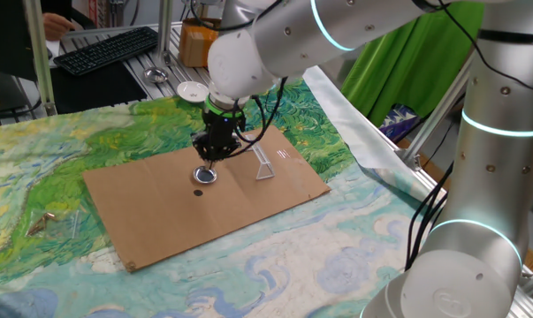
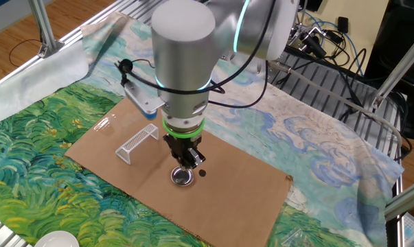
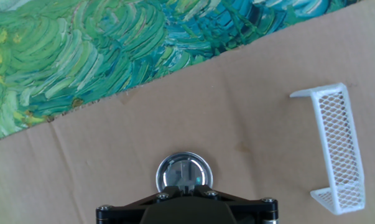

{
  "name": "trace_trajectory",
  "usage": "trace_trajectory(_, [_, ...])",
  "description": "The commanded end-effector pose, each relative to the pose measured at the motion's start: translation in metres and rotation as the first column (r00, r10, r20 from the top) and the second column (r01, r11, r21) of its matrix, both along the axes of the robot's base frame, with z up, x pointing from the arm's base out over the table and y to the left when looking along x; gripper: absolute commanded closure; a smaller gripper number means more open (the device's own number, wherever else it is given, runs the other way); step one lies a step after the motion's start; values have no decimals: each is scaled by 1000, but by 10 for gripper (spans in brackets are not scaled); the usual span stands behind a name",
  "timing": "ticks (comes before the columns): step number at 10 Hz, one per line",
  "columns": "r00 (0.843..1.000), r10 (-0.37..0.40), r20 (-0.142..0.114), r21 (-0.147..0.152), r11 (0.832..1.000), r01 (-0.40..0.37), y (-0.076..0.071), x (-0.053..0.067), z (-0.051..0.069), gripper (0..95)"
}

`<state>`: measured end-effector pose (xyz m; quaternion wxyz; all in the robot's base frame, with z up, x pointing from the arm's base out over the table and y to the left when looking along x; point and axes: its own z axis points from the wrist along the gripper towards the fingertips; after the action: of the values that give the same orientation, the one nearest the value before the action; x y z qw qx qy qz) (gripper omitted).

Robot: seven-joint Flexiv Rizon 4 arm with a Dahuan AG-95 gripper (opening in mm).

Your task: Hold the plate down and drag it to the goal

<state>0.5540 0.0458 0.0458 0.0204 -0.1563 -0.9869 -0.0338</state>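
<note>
The plate point(image 1: 205, 175) is a tiny round shiny metal dish on a brown cardboard sheet point(image 1: 160, 212). It also shows in the other fixed view point(image 2: 182, 177) and the hand view point(image 3: 182, 172). My gripper point(image 1: 209, 161) hangs just above the dish with its fingers together; it shows in the other fixed view point(image 2: 190, 163) and at the bottom of the hand view point(image 3: 186, 186). Whether the tip touches the dish I cannot tell. The goal point(image 1: 265, 164) is a small whitish mesh frame to the right of the dish, also seen in the other fixed view point(image 2: 138, 143) and the hand view point(image 3: 339, 148).
A small black dot point(image 1: 198, 192) lies on the cardboard beside the dish. A white ceramic saucer point(image 1: 191, 91) sits at the table's far side. The cardboard lies on a green and blue painted cloth point(image 1: 36, 159). A keyboard point(image 1: 107, 49) is behind.
</note>
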Motion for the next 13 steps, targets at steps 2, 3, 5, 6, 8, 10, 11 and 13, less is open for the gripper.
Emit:
trace_trajectory(2, [1000, -7, 5, 22, 1000, 7, 1, -1, 0, 950])
trace_trajectory(3, [1000, -7, 9, 19, 1000, 6, 2, 0, -3, 950])
trace_trajectory(5, [1000, -1, 16, 19, 1000, 1, 3, 1, -6, 950])
trace_trajectory(6, [1000, 5, 19, 13, 1000, -6, 5, 2, -10, 950])
trace_trajectory(8, [1000, 12, 24, 7, 1000, -12, 7, 4, -16, 950])
trace_trajectory(10, [999, 23, 24, -5, 1000, -23, 7, 4, -16, 950])
trace_trajectory(11, [999, 24, 24, -6, 1000, -24, 7, 4, -16, 950])
trace_trajectory(13, [999, 29, 23, -8, 1000, -28, 7, 5, -19, 950])
